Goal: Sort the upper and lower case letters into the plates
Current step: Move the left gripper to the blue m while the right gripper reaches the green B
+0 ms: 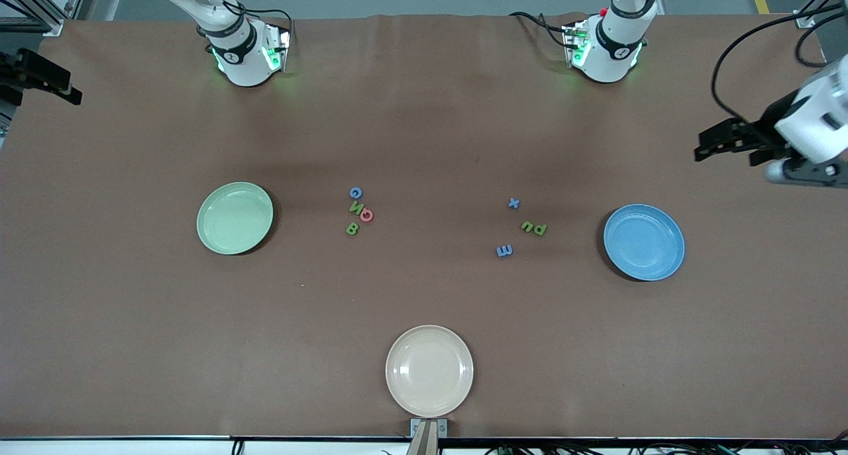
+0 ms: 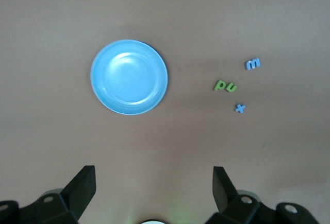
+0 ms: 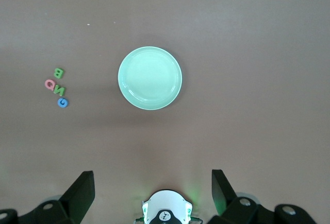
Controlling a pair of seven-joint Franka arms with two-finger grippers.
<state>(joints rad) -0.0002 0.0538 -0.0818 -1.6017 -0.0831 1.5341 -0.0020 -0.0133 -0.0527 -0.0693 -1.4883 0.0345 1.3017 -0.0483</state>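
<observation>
Between plates (image 1: 235,218), letters (image 1: 360,210) (clustered) lie flat.

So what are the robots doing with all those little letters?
Nothing is being handled yet. Both arms are moving with open fingers: the left gripper hangs above the blue plate, the right gripper above the green plate. Both plates are empty. The capital letters lie in a bunch beside the green plate, the small letters beside the blue plate. A cream plate, also empty, sits nearest the front camera.
</observation>
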